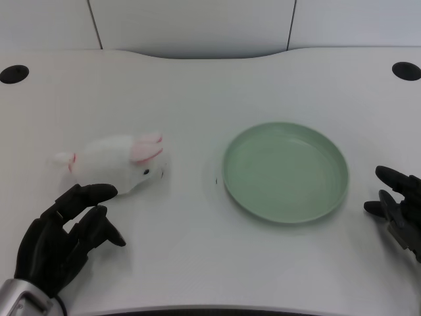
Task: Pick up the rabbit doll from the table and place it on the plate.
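We found the rabbit doll [118, 164] ungrasped near the tabletop's left edge, left hand [62, 243] mostly closed and empty, plate [339, 197] bare.

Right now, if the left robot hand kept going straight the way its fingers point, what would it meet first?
Most likely the rabbit doll. The left robot hand is mostly closed, its fingers aimed up and right toward the doll's near side. Whether the upper fingertip already touches it is unclear from this view.

Was a white table [197, 85] with dark round holes at both far corners. Bore a white rabbit doll [118, 164] on its side toward the left edge, and a pale green plate [285, 172] right of centre, well apart from the doll.
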You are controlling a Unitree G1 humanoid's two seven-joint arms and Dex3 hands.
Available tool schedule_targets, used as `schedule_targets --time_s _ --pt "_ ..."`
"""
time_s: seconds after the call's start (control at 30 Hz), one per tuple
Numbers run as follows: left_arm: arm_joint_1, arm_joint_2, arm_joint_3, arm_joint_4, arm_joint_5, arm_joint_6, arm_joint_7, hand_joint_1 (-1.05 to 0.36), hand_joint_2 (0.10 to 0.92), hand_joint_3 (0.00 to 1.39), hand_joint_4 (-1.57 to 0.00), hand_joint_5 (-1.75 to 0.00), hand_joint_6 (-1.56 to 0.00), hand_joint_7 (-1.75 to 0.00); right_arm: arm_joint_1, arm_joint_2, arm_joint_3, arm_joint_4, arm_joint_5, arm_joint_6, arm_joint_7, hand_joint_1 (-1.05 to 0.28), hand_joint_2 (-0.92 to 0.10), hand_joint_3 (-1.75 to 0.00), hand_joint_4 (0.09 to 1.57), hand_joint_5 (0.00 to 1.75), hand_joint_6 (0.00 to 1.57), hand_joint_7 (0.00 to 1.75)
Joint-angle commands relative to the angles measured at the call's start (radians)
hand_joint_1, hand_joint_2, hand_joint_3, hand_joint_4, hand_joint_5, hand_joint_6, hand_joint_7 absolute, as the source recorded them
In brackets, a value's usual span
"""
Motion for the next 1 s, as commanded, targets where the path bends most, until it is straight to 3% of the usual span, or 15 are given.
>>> schedule_targets --time_s 0.03,0.23,0.37,0.5,0.7,0.77,0.87,1.0 --pt "0.012 0.017 0.001 0.005 0.003 -0.004 -0.002 -0.53 0.921 0.12 -0.58 -1.72 -0.48 -1.03 0.001 -0.014 0.000 -0.002 0.002 0.007 -0.010 -0.40 -0.92 -0.34 0.85 0.53 0.88 0.00" --pt "0.011 0.018 -0.001 0.007 0.002 -0.008 -0.009 -0.52 0.921 0.13 -0.59 -1.73 -0.48 -1.03 0.002 -0.007 -0.008 -0.007 0.018 0.014 0.004 -0.40 -0.92 -0.34 0.84 0.53 0.88 0.00" --pt "0.013 0.018 0.001 0.002 0.000 -0.001 -0.004 -0.52 0.921 0.14 -0.60 -1.72 -0.47 -1.03 0.004 -0.012 0.000 -0.007 0.007 0.006 -0.001 -0.41 -0.92 -0.34 0.84 0.53 0.87 0.00" --pt "0.014 0.016 0.004 -0.008 -0.007 0.003 -0.003 -0.55 0.921 0.09 -0.61 -1.71 -0.49 -1.03 0.007 -0.010 0.000 -0.006 0.007 -0.006 0.002 -0.40 -0.92 -0.34 0.83 0.53 0.87 0.00" --pt "0.009 0.022 -0.005 -0.046 0.016 -0.077 -0.012 -0.53 0.921 0.12 -0.62 -1.68 -0.51 -1.01 0.002 -0.002 -0.005 0.000 0.013 -0.003 -0.001 -0.40 -0.92 -0.33 0.85 0.54 0.89 0.01" --pt "-0.010 0.042 -0.019 -0.061 0.054 -0.139 -0.004 -0.54 0.921 0.14 -0.61 -1.68 -0.52 -1.02 -0.001 -0.001 -0.007 0.003 0.016 -0.004 0.009 -0.40 -0.92 -0.33 0.84 0.55 0.89 0.01" --pt "-0.046 0.093 -0.046 -0.073 0.127 -0.220 0.009 -0.56 0.921 0.17 -0.58 -1.74 -0.49 -1.11 -0.003 0.003 -0.003 0.003 0.011 0.000 0.001 -0.39 -0.92 -0.33 0.84 0.55 0.90 0.02" --pt "-0.115 0.176 -0.078 -0.101 0.175 -0.244 -0.009 -0.56 0.914 0.14 -0.55 -1.75 -0.40 -1.19 -0.005 0.006 -0.008 0.005 0.017 0.004 0.010 -0.38 -0.92 -0.33 0.85 0.57 0.89 0.01"
